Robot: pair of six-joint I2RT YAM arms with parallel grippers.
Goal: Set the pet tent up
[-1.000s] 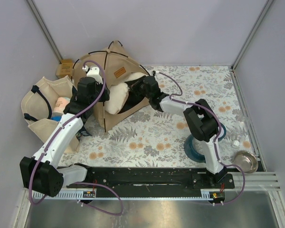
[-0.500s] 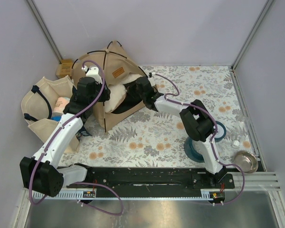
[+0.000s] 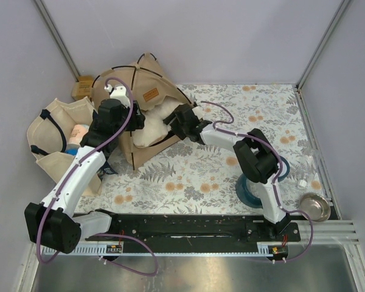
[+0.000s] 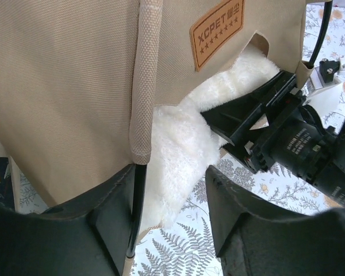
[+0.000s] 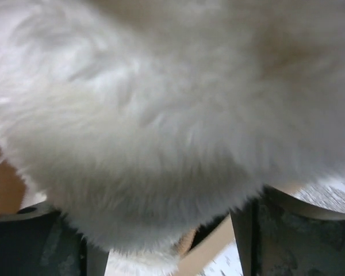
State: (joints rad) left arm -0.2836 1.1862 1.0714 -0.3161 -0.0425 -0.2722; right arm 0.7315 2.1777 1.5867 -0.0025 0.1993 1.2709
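Cream pillow (image 3: 147,131) pokes from tent (image 3: 131,81).

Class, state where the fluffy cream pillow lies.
In the top view, the pillow sits in the pet tent's opening at the table's back left, between the left gripper and right gripper.

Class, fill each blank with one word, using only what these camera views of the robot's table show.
1. The brown label patch on the pet tent reads ____.
2. In the top view, the tote bag lies on the tent's ____ side.
3. The steel bowl sits in the near ____ corner of the floral table.
4. The other bowl, partly hidden by the right arm, is coloured ____.

Missing words: XCPET; left; right; blue.
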